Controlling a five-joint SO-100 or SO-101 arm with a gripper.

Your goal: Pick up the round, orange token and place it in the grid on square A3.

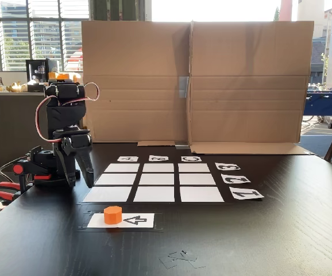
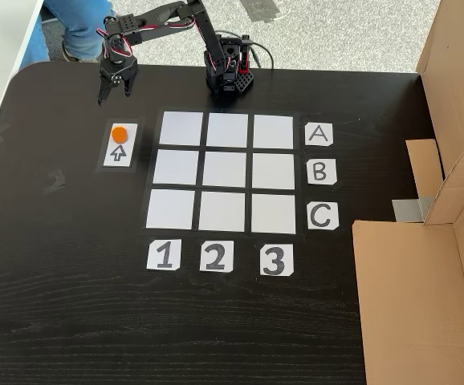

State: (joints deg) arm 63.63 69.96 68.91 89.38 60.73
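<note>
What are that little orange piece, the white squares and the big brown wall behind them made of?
The orange token looks like moulded or printed plastic: matte, uniformly bright, with crisp facets. The grid squares seem to be plain paper or card, flat and white under a clear glossy film. The brown wall is corrugated cardboard, judging by its creases and tape.

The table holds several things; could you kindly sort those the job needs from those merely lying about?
Needed:
- token
- grid
- square A3
- hand

Lying about:
- arrow card
- cardboard screen
- tape scrap
</note>
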